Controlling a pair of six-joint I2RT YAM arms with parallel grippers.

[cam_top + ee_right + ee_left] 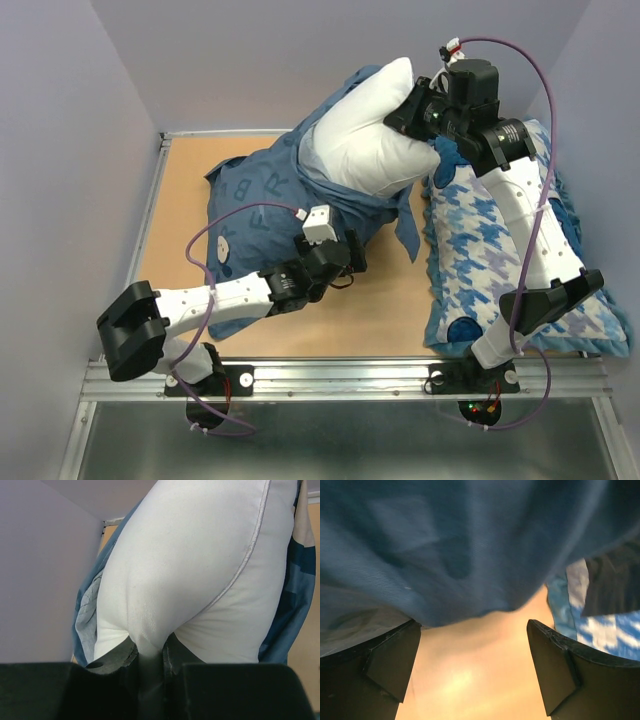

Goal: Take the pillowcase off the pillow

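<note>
The plain white pillow (372, 128) sticks halfway out of the dark slate-blue pillowcase (262, 200), raised at the back of the table. My right gripper (408, 112) is shut on a pinch of the pillow's white fabric (150, 630), holding its exposed end up. The pillowcase hangs round the pillow's sides in the right wrist view (87, 615). My left gripper (352, 255) is open and empty, well above the table just under the pillowcase's hanging edge (465, 545); its fingers (390, 655) touch nothing.
A blue-and-white houndstooth pillow (490, 250) lies along the right side under my right arm; its edge shows in the left wrist view (600, 630). The tan tabletop (370, 310) has a metal rail at the near edge. Lilac walls enclose the back and sides.
</note>
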